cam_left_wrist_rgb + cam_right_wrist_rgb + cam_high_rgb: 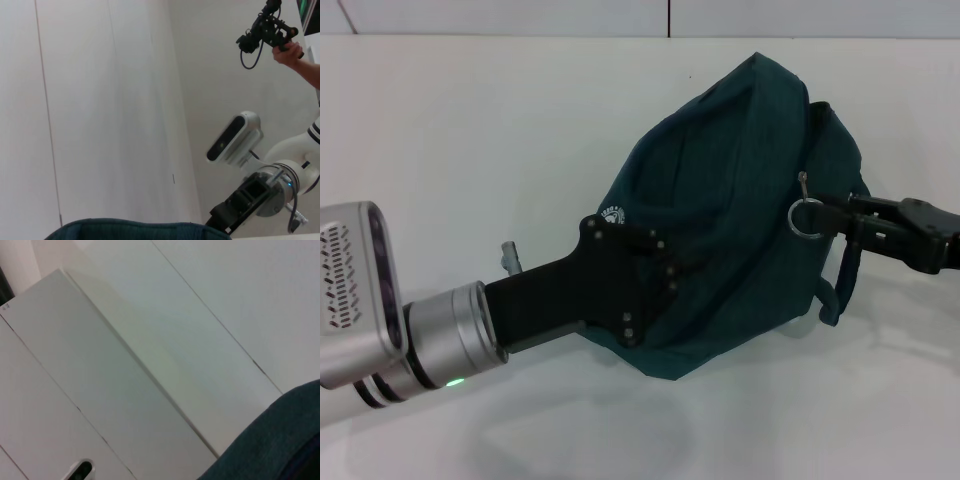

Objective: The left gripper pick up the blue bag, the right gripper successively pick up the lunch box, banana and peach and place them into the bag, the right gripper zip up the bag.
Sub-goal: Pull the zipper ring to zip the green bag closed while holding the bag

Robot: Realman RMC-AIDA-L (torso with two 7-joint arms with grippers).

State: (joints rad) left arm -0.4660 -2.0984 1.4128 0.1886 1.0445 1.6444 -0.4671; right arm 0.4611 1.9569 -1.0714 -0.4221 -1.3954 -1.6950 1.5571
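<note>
Head view: the blue bag (740,210) is sitting bulged at centre of the white worktop (470,160). At three o'clock the right gripper (832,217) is reaching for its metal ring pull (806,216); at eight o'clock the left gripper (645,275) is clamping the bag's fabric.

The left gripper (655,270) is a black, flat-plated claw studded with small silver screws, on a ribbed silver cylindrical wrist with a green light and a grey perforated camera housing. The right gripper (840,215) is black throughout, jointed, with a silver and white wrist.
</note>
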